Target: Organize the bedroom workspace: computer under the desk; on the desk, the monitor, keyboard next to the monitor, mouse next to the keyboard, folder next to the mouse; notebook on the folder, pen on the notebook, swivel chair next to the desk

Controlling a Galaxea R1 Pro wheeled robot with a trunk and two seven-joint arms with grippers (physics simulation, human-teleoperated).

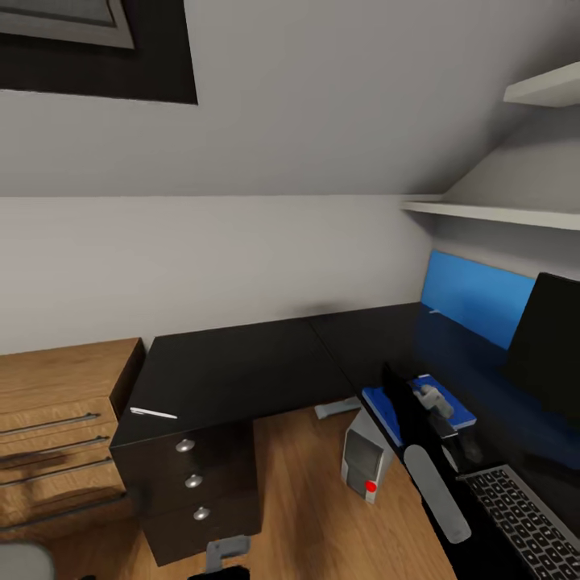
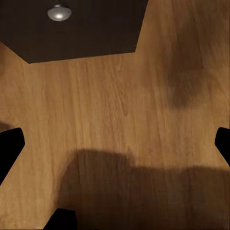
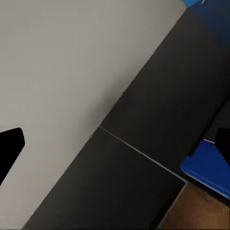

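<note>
- Desk (image 1: 242,354): long glossy black L-shaped top against the pale wall, with a three-knob black drawer unit (image 1: 193,482) under its near left end.
- Pen (image 1: 153,413): thin white stick lying flat on the desk, near the front edge above the drawer unit, well apart from everything else.
- Folder (image 1: 387,407): bright blue, flat on the desk's right wing at its inner edge; seen too in the right wrist view (image 3: 208,167), at the rim of the black top.
- Right gripper (image 1: 431,400): poised over the folder, with the arm reaching in from the lower right; in the wrist view both dark fingertips (image 3: 9,148) sit at opposite edges, spread wide, pinching nothing.
- Left gripper: fingertips (image 2: 9,148) likewise spread wide over the wooden floor (image 2: 115,124), beside the drawer unit's corner and one knob.
- Computer (image 1: 366,459): small silver-grey tower with a red dot, standing on the floor under the desk's right wing.
- Keyboard (image 1: 524,515): on the desk, nearest the camera on the right wing.
- Monitor (image 1: 548,354): black screen upright on the desk beyond the keyboard, before a blue wall panel (image 1: 475,294).
- Wooden cabinet (image 1: 56,427): just left of the desk.
</note>
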